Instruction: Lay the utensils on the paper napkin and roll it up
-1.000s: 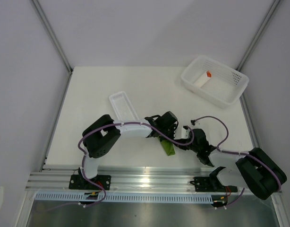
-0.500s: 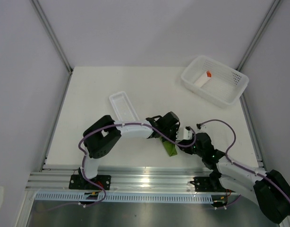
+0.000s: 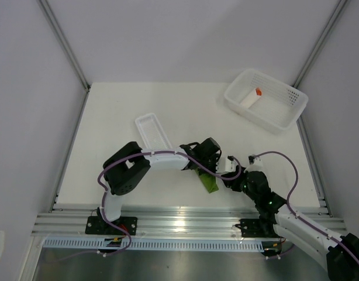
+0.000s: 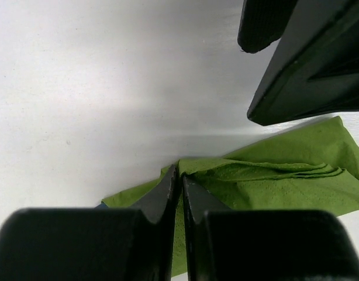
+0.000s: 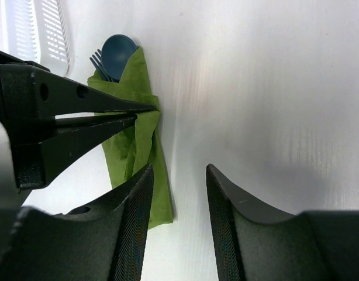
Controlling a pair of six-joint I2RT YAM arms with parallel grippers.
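Observation:
The olive-green paper napkin (image 3: 209, 182) lies folded into a narrow strip near the table's front. In the right wrist view the napkin (image 5: 138, 146) wraps the blue spoon (image 5: 118, 50) and blue fork (image 5: 99, 63), whose heads stick out at its far end. My left gripper (image 3: 202, 170) is shut, its tips pinching the napkin's folded edge (image 4: 180, 175). My right gripper (image 3: 229, 175) is open and empty (image 5: 179, 175), just right of the napkin's near end, its left finger (image 5: 130, 216) over the strip's edge.
A narrow white ribbed tray (image 3: 153, 132) lies behind the left arm. A white basket (image 3: 265, 99) at the back right holds a white piece with an orange tip (image 3: 251, 97). The table's front edge is close below the napkin.
The right arm has swung its elbow down and out to the right, while its gripper stays beside the napkin. The left gripper and the napkin have not moved.

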